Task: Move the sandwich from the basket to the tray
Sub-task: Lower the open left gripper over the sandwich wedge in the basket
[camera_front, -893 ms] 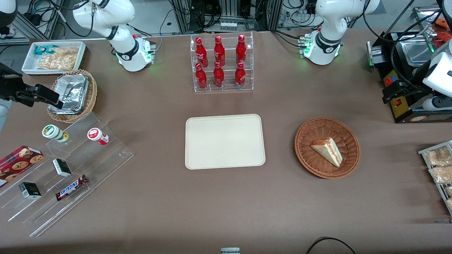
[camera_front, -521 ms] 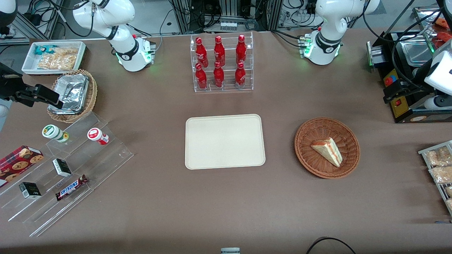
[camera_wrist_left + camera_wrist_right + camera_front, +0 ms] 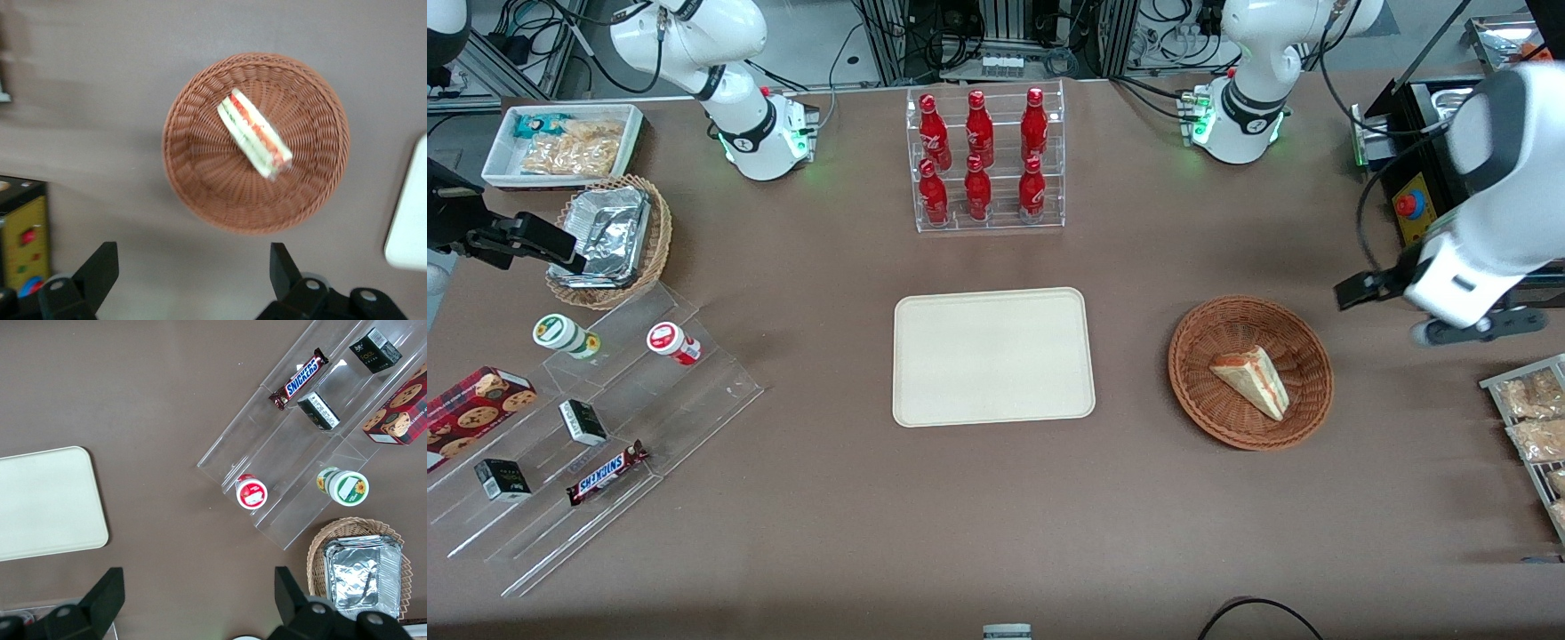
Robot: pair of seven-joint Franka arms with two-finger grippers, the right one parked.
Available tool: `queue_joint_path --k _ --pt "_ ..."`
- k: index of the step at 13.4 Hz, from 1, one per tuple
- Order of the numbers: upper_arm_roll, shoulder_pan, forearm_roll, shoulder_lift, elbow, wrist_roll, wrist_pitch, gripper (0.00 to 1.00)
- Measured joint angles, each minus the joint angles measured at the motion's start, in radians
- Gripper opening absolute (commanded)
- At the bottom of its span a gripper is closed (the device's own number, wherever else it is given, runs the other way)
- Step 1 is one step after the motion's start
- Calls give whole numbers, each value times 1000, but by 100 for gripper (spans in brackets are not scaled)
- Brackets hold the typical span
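Note:
The sandwich (image 3: 1251, 380) (image 3: 254, 133), a white bread wedge with a red and green filling stripe, lies in the round reddish-brown wicker basket (image 3: 1209, 418) (image 3: 193, 167). The cream tray (image 3: 992, 356) (image 3: 408, 213) is flat on the table beside the basket, toward the parked arm's end. My left gripper (image 3: 192, 267) hangs above bare table just short of the basket's rim, on the side toward the working arm's end. Its fingers (image 3: 101, 265) are spread wide, open, with nothing between them. The arm's white wrist (image 3: 1463, 276) shows in the front view.
A black machine with a yellow panel and red button (image 3: 1408, 206) (image 3: 25, 233) stands close to the gripper. A rack of red bottles (image 3: 984, 158) is farther from the camera than the tray. Packets on a wire rack (image 3: 1529, 418) lie at the working arm's end.
The left arm has swung in from the table's end toward the basket, and its wrist now hangs beside the basket. The sandwich, basket and tray have not moved.

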Motion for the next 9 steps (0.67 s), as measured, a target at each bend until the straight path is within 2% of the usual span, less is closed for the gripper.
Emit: queue_joint_path --k 4,6,9 --pt "-56 -6 0 3 -227 -358 301 100" --pt "-74 -7 0 7 -314 -473 425 100" --pt "-101 -8 0 48 -357 -578 526 100"
